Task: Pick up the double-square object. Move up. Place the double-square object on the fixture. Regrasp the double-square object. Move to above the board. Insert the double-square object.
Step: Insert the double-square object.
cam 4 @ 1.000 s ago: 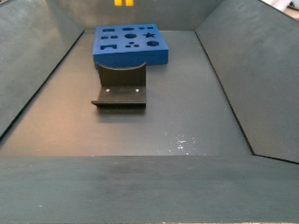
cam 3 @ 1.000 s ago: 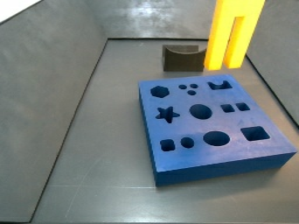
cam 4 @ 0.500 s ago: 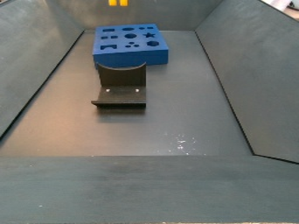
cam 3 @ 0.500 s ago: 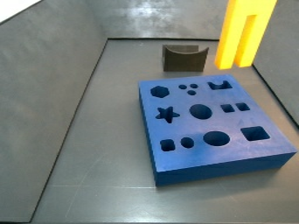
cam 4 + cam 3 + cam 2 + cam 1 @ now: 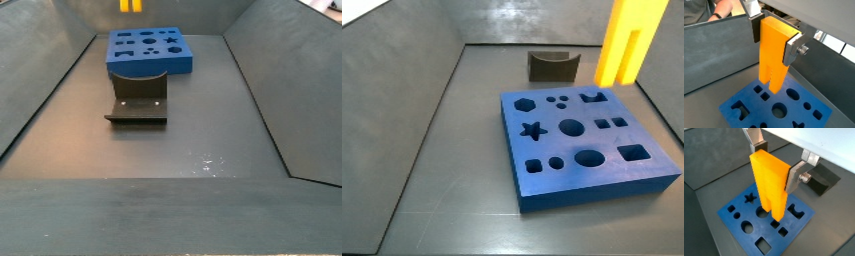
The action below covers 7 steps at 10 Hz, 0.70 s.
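The floor (image 5: 201, 135) is dark grey and a bit shiny. Slanted grey walls (image 5: 396, 90) stand all around it. Light glows softly on the back wall (image 5: 509, 15).

Grey walls (image 5: 40, 90) enclose a dark floor (image 5: 201, 130); a person (image 5: 724, 7) shows beyond.

Claw (image 5: 774, 165) raised, pointing down, fingers (image 5: 793, 47) clamped (piece between)

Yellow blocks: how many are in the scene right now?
1. The block hangs upright, clamped in the gripper over the board. None lies on the floor or the fixture; nothing suggests a hidden one.
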{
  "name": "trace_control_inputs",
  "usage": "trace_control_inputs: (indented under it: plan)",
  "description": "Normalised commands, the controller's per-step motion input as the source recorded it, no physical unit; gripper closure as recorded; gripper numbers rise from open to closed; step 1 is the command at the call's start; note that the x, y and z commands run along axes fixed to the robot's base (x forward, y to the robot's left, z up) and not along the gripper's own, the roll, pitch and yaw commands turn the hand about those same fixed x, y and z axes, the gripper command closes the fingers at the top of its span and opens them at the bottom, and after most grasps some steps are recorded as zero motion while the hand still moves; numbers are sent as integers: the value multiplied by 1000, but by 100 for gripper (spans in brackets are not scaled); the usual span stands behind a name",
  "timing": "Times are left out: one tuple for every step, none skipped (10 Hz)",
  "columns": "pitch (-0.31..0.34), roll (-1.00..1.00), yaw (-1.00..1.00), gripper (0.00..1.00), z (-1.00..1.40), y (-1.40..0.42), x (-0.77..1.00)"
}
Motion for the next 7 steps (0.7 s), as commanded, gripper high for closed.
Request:
trace_control_inputs:
  plan:
    - [69,-37,23,100,-329,34,1000]
    - [67,-33,37,100,-311,54,1000]
    - [63,-27,51,100,-291,80,1000]
    - [64,-13,37,100,-280,71,1000]
    - [74,0,0,100,-283,29,1000]
    - [86,0,0,100,-309,0,1000]
    - [121,0,0,100,-289,6,1000]
